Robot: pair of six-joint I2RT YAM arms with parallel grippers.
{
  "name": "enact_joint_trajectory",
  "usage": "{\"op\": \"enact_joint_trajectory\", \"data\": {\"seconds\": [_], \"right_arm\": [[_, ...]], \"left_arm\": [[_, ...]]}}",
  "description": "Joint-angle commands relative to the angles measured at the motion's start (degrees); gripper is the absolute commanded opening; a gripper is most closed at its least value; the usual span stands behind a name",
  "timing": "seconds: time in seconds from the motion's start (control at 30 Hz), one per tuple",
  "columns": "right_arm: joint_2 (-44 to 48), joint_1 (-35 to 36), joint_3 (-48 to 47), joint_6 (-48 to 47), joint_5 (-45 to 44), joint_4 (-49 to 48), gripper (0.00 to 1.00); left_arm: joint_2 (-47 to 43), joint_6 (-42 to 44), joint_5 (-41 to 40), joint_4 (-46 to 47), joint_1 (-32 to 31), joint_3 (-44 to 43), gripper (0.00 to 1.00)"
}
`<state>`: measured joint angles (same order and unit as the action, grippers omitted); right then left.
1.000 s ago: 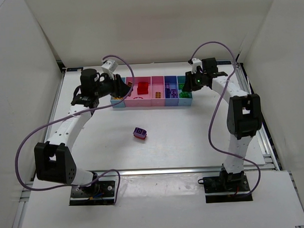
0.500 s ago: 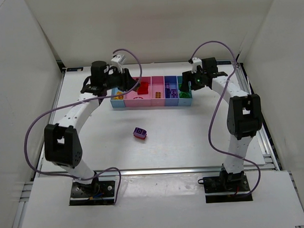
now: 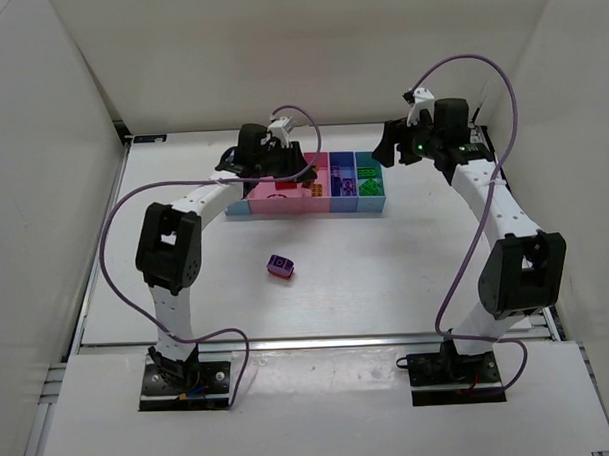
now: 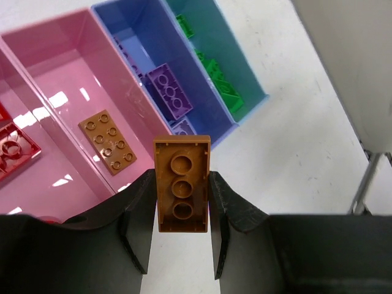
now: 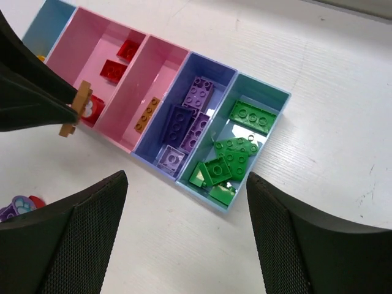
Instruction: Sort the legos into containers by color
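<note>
Left gripper (image 4: pixel 182 211), clamped on an orange lego (image 4: pixel 182 184), is being swung rightward along the tray (image 3: pixel 314 211) toward the pink compartment (image 4: pixel 58 67) where another orange lego (image 4: pixel 109 142) is lying. Release is judged near. Right gripper (image 5: pixel 187 245) is being held wide, empty. A purple lego (image 3: pixel 279 266) is being left unsorted on the table (image 3: pixel 406 274).

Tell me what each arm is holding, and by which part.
The left end effector pinches a small orange plastic brick by its long sides, hollow underside showing; the right end effector holds nothing.
</note>
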<state>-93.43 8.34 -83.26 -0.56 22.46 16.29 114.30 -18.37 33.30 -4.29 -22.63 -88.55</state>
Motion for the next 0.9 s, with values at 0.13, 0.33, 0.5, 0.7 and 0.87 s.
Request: {"op": "enact_joint_trajectory", "data": {"seconds": [0.13,0.33,0.5,0.7,0.87], "right_arm": [[0.53,-3.15,3.46,3.11,0.92,-0.47,0.82],[0.53,-4.03,4.07,3.11,1.45,-0.21,0.82],[-0.17,-4.56,3.64,3.02,1.97,0.14,0.82],[-0.70,-4.82,3.46,2.84,2.68,0.05,0.82],[-0.62,-4.91,4.07,1.62,4.43,-0.30,0.81]], "left_arm": [[3.20,-3.34,-10.36,2.45,-3.20,-5.04,0.28],[8.12,-2.72,-10.97,1.66,-3.65,-9.96,0.45],[10.15,-2.55,-14.73,0.25,-3.91,-11.73,0.59],[9.89,-1.93,-17.04,-1.07,-3.82,-11.21,0.66],[2.71,-0.88,-11.34,7.69,-3.56,-6.56,0.67]]}}
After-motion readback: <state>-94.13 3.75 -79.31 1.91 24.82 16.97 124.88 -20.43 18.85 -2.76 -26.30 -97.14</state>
